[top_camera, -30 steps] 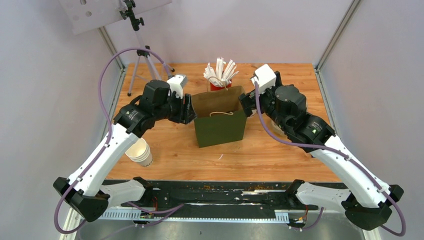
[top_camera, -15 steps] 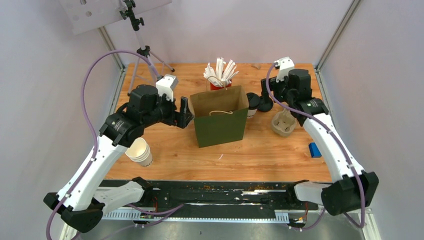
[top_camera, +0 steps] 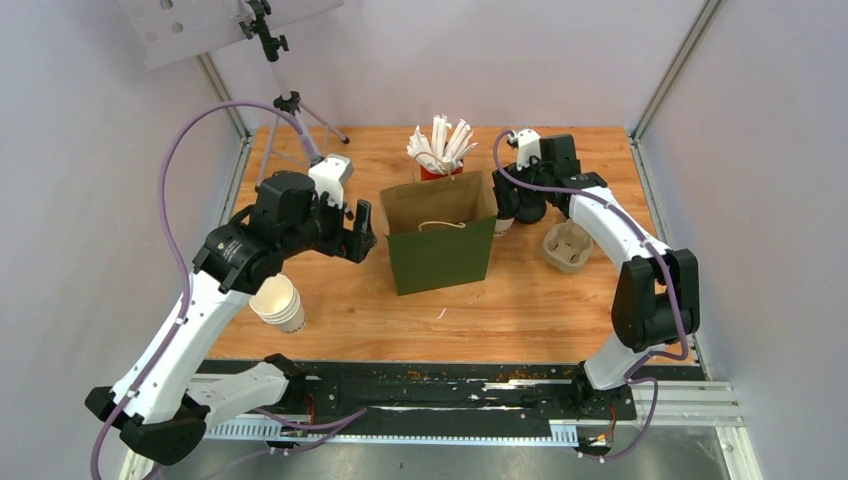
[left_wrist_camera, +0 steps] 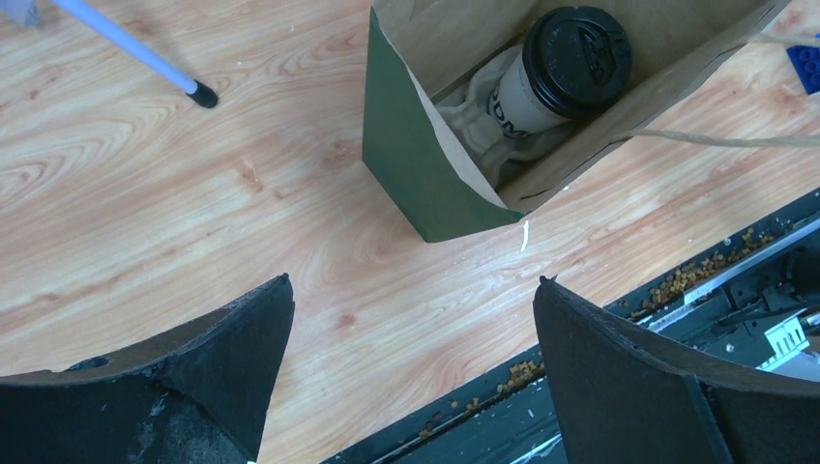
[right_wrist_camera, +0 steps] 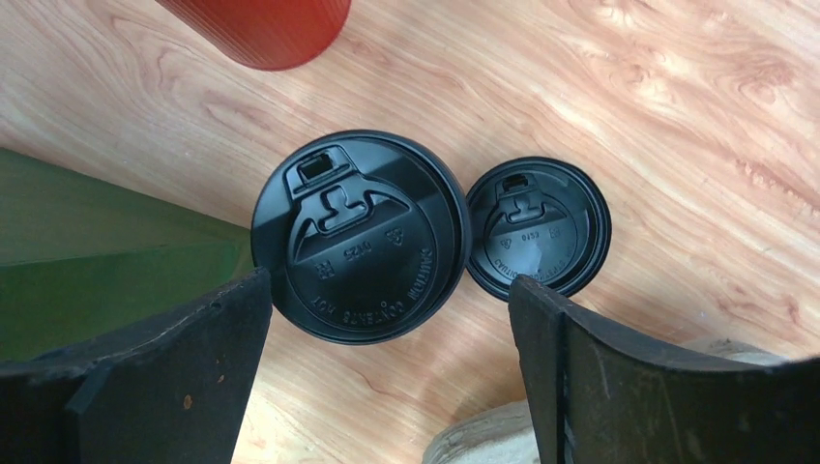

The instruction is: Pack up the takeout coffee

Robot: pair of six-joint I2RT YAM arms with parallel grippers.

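Top view: a green paper bag (top_camera: 440, 262) stands upright with its mouth open at the centre of the wooden table (top_camera: 350, 310). The left gripper (left_wrist_camera: 414, 285) hovers just left of the bag's upper left corner. Its jaws are spread wide and released, with only bare wood between them.

Left wrist view: the takeout coffee (left_wrist_camera: 571, 63) lies inside the bag at the upper right of the frame. It is tilted, its black lid faces the camera, and it rests in a pale moulded cup carrier.

Right wrist view: the right gripper (right_wrist_camera: 387, 290) is also unclenched and grasps nothing. Its two dark fingers (right_wrist_camera: 155, 377) stand apart at the lower corners of the frame. Between them, at centre, is a second lidded cup (right_wrist_camera: 358, 237), just beside the green wall of the bag on the left. Whether either finger touches this cup cannot be told. A loose black lid (right_wrist_camera: 537, 227) lies flat on the wood to the cup's right, rim against rim.

A red cup (right_wrist_camera: 261, 29) is cut off at the top edge of this frame. In the top view it holds white sticks (top_camera: 440, 140), directly behind the bag.

Other items, top view:
- A cardboard cup carrier (top_camera: 567, 247) sits right of the bag.
- A stack of paper cups (top_camera: 280, 303) lies at lower left, beside the left arm.
- A tripod (top_camera: 285, 110) stands at upper left.
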